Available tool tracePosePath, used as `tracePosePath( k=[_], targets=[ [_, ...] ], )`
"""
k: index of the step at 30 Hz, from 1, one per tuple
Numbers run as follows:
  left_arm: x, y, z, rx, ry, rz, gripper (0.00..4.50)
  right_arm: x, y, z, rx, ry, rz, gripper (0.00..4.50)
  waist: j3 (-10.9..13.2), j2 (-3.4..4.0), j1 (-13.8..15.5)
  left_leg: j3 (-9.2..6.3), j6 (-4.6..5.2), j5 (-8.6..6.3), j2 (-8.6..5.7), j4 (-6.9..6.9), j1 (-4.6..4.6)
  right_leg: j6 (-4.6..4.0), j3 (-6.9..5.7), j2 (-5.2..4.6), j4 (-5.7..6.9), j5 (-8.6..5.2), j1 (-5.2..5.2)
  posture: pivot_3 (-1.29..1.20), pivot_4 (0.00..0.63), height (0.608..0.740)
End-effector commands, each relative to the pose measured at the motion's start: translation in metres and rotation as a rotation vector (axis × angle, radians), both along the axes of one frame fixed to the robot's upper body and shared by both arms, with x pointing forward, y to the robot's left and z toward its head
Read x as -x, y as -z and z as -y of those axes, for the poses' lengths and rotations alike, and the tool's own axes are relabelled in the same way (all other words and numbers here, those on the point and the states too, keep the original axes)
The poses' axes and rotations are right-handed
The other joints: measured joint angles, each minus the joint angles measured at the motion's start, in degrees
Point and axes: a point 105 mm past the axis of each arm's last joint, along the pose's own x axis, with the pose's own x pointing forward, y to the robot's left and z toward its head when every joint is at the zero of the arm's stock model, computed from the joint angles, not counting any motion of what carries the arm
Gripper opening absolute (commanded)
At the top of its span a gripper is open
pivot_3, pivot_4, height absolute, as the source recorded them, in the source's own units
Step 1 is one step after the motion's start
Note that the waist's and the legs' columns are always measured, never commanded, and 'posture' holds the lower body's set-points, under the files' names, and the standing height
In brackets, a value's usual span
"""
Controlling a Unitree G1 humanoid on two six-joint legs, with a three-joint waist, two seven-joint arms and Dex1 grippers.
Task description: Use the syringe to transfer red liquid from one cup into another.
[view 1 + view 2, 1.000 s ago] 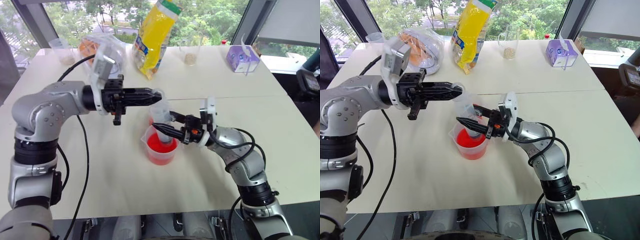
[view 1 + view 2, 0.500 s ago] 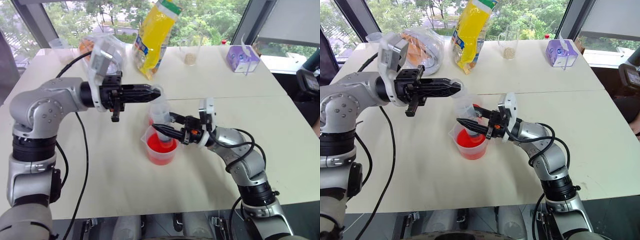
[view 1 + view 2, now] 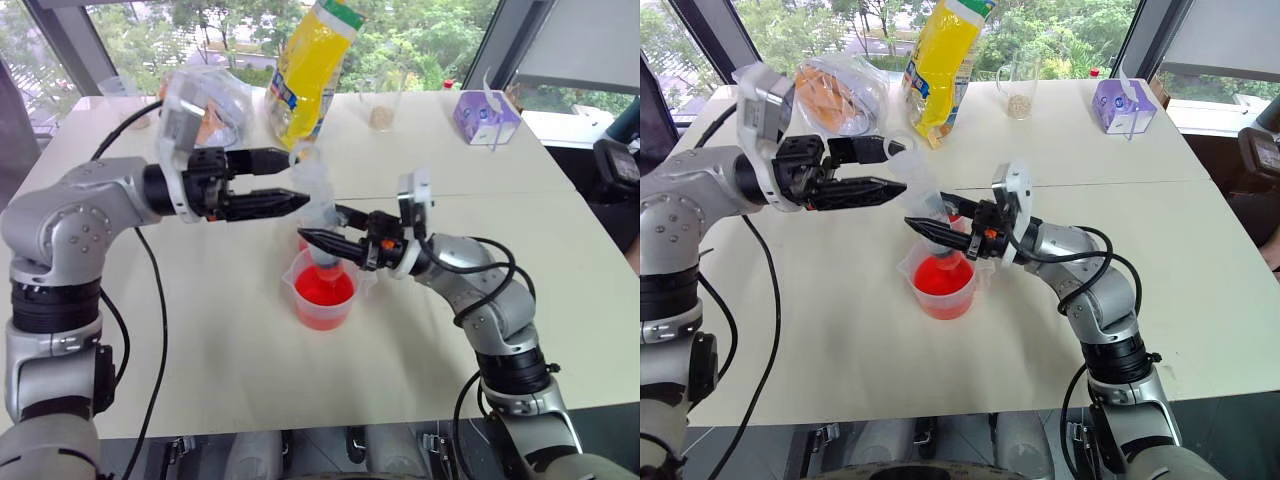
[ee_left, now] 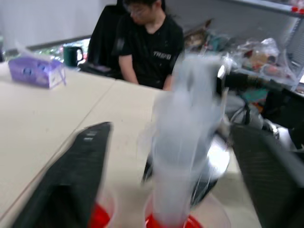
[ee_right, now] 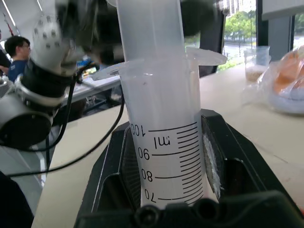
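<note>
While the right gripper (image 3: 318, 240) clamps the barrel of the syringe (image 3: 318, 215) between its two black fingers, the head views show the syringe standing nearly upright with its lower end over the beaker (image 3: 323, 292), which sits on the white table (image 3: 230, 350) and holds the red liquid (image 3: 323, 288). Just behind the beaker stands the small clear cup (image 3: 952, 214), mostly hidden by the syringe. The left gripper (image 3: 292, 178) points across toward the syringe's plunger top (image 3: 304, 153), its fingers spread apart, one above and one below.

From the left wrist, the blurred syringe rises between the two parted fingers (image 4: 71, 178), touching neither, with red showing below; a seated person (image 4: 149, 45) is beyond the table.

From the right wrist, the fingers (image 5: 221, 156) press against the graduated barrel on both sides.
</note>
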Motion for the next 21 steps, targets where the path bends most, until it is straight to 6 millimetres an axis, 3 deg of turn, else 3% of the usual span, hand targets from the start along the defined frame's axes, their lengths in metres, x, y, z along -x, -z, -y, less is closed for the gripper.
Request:
tracePosePath(
  k=[1, 6, 13, 16, 21],
  targets=[
    [0.003, -0.015, -0.015, 0.014, -0.062, 0.089, 4.48, 0.01, -0.03, 0.005, -0.097, -0.023, 0.037, 1.38, 0.0, 0.0, -0.01, -0.01, 0.0, 0.0, 0.01, 0.0, 0.0, 0.0, -0.01, 0.0, -0.01, 0.0, 0.0, 0.0, 0.15, 0.74],
    [0.004, -0.016, -0.039, -0.003, -0.146, 0.087, 4.48, 0.007, -0.051, 0.01, -0.164, -0.036, 0.015, 1.38, 0.01, 0.02, -0.27, 0.0, 0.0, 0.0, 0.01, -0.01, 0.0, 0.0, 0.0, 0.01, 0.0, 0.0, -0.01, 0.0, 0.15, 0.74],
    [0.002, -0.018, -0.043, 0.003, -0.182, 0.093, 4.48, -0.034, -0.081, 0.011, -0.225, 0.021, 0.062, 1.38, 0.0, 0.01, -0.01, 0.0, -0.02, 0.01, 0.0, 0.0, 0.01, -0.02, 0.0, 0.01, 0.02, 0.01, -0.01, 0.0, 0.15, 0.74],
    [0.001, -0.018, -0.042, 0.007, -0.19, 0.1, 4.48, -0.055, -0.075, 0.005, -0.223, 0.047, 0.07, 1.38, 0.0, 0.01, -0.13, 0.03, -0.01, 0.01, -0.01, 0.0, 0.0, -0.02, 0.0, 0.0, -0.01, 0.01, -0.01, 0.0, 0.15, 0.74],
    [-0.003, -0.029, -0.039, 0.057, -0.215, 0.133, 4.48, -0.078, -0.047, -0.003, -0.2, 0.083, 0.05, 1.38, 0.01, 0.01, -0.2, 0.03, -0.01, 0.01, 0.0, -0.02, -0.01, -0.02, 0.0, 0.01, 0.0, 0.01, -0.02, 0.0, 0.15, 0.74]
  ],
)
